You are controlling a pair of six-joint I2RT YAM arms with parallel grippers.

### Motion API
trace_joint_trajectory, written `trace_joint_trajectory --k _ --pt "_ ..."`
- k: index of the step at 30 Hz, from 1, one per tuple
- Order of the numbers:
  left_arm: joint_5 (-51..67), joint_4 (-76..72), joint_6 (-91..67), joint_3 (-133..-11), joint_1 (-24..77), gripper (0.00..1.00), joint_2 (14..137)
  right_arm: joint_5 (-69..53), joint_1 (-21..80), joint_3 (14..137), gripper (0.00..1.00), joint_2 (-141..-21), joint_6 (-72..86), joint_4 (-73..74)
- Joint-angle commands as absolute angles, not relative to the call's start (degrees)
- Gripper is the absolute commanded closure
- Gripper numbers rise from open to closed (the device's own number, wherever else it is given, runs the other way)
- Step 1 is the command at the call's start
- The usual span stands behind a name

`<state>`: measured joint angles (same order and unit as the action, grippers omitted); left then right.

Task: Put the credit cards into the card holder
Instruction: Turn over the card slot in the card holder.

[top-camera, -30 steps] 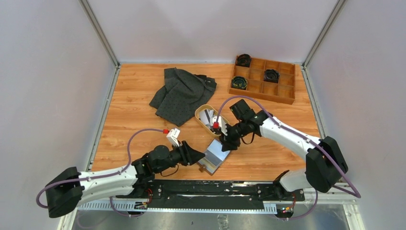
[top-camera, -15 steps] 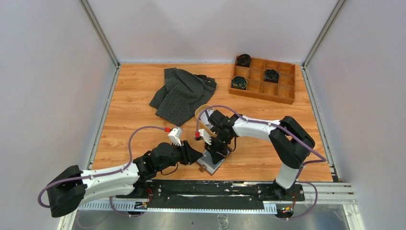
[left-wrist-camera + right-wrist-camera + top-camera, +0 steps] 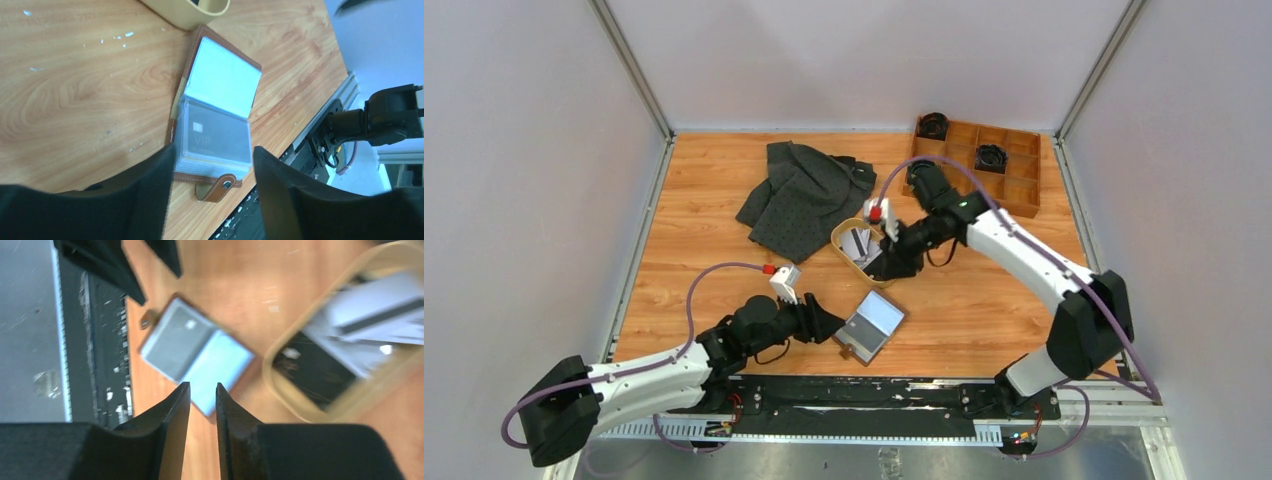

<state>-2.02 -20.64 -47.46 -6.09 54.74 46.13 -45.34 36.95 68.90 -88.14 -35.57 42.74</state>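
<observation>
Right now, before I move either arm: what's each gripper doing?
Left gripper: open, holding nothing.
Right gripper: fingers nearly together, thin gap, holding nothing.

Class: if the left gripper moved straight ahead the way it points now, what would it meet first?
Most likely the open card holder, just ahead between its fingers; whether they already touch is unclear.

A robotics lab test cell: plain pale walls (image 3: 524,150) on metal posts (image 3: 631,65) box in a wooden bench (image 3: 694,250), with robot arms (image 3: 1024,262) bolted to a rail (image 3: 874,395).
</observation>
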Motion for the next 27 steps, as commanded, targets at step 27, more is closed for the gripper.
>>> trace_joint_trajectory --k 27 --pt "0.1 -15.9 -41.2 -2.8 43.4 0.00 30.7 -47.2 26.7 92.6 0.54 -107.6 -20.2 43.9"
